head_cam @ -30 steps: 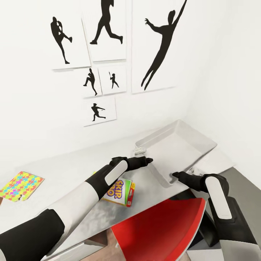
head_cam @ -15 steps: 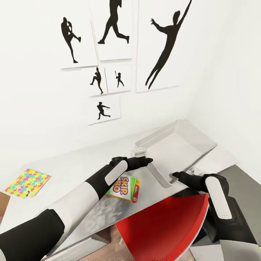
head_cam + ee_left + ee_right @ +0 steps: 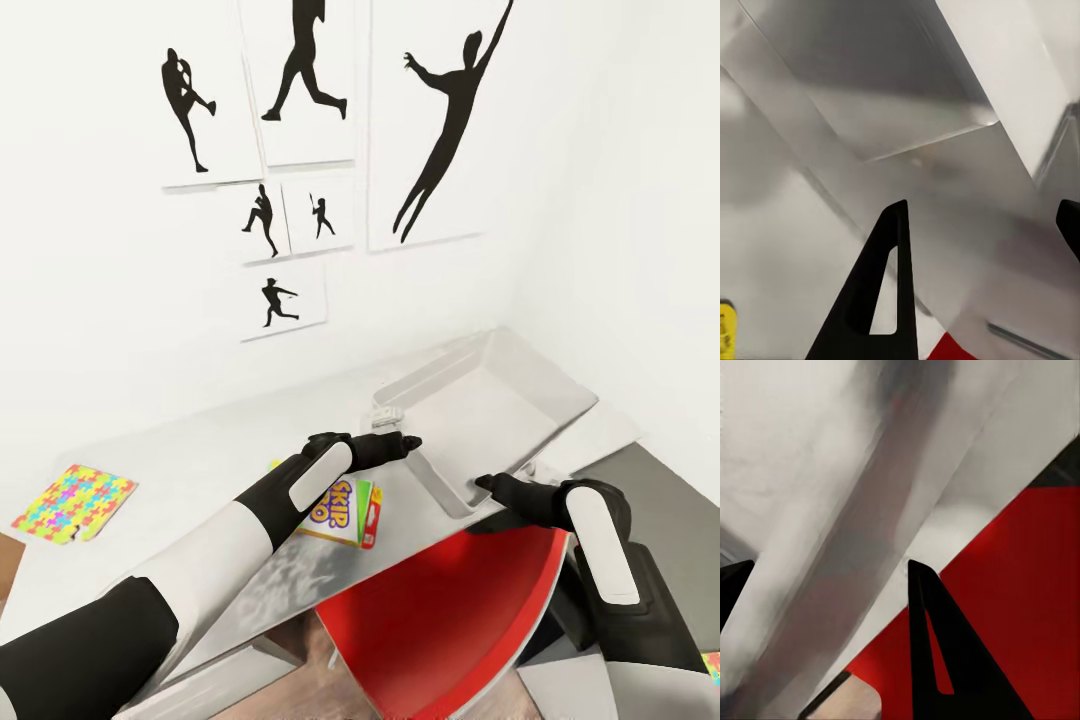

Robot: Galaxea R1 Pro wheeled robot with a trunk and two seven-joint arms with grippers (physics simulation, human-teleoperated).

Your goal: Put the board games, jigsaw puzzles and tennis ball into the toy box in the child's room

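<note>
Two claws hovered at the near edge of the toy box [image 3: 520, 395], which sat on the tabletop [image 3: 200, 470] in the far right corner by the white wall. Left claw [image 3: 408, 441] was at the box's near-left wall, just beside its rim; left wrist view showed its fingers [image 3: 889, 285] spread wide, with the box's sloping translucent wall [image 3: 945, 195] in the gap between them, nothing gripped. Right claw [image 3: 484, 484] was at the box's near corner, close over the tabletop edge; right wrist view showed its fingers [image 3: 934, 652] also well apart, with the grey rim [image 3: 870, 547] running between them, nothing held. Contact with the box: cannot tell for either claw.

Skip-Bo board game [image 3: 345, 508] lay flat on the tabletop, partly hidden under the left forearm, near the box but apart from it. One jigsaw puzzle [image 3: 75, 502] lay flat far left on the tabletop, well apart from the box. Toy box interior looked bare in its visible part.

Red swivel chair [image 3: 450, 610] sat below the tabletop edge, between the two arms. Black baseball-player silhouette pictures [image 3: 300, 80] hung on the wall above the tabletop. A small multicoloured patch [image 3: 713, 664] showed at the right edge; too little visible to identify.
</note>
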